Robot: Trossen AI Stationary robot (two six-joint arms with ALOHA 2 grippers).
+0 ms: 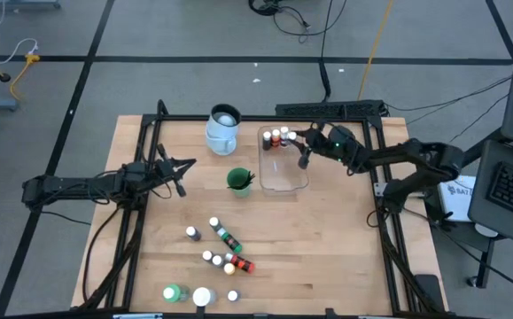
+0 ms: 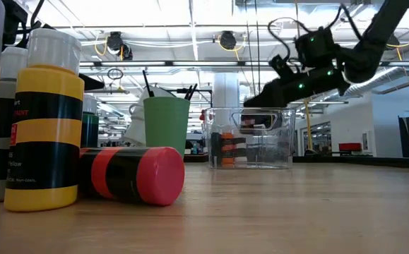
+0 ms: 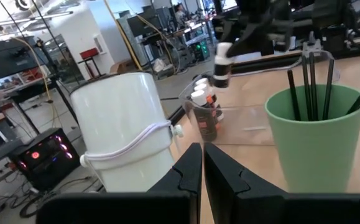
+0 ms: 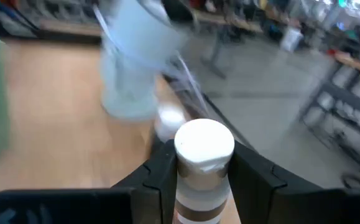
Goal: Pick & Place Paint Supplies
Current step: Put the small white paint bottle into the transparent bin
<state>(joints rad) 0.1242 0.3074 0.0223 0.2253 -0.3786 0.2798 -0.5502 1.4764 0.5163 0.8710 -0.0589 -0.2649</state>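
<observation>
The right end effector (image 1: 304, 160) is holding a small paint bottle (image 4: 203, 163) tight between its two fingers, and it hangs over the clear plastic tub (image 1: 284, 182) near the far edge of the surface (image 1: 345, 248). The bottle has a white cap and a dark band lower down, and it stands upright in the grip, its long way pointing up and down. The tub is right under it, so I think the next move is straight down, then let go. A few other small bottles (image 1: 276, 137) already stand in the far end of the tub, with white caps and red and orange colours, so the new one should land beside them and not on top. The left end effector (image 1: 178, 182) is clenched shut with nothing in it, and it waits near the left edge, close to the green cup (image 1: 238, 180) full of thin dark brushes (image 3: 310, 78) and the pale jug (image 1: 223, 128). More small bottles (image 1: 223, 248) lie and stand near the front edge of the surface, with a larger green bottle (image 1: 173, 292) and a white jar (image 1: 203, 297) there too. The left arm is a bit nearer to them.
</observation>
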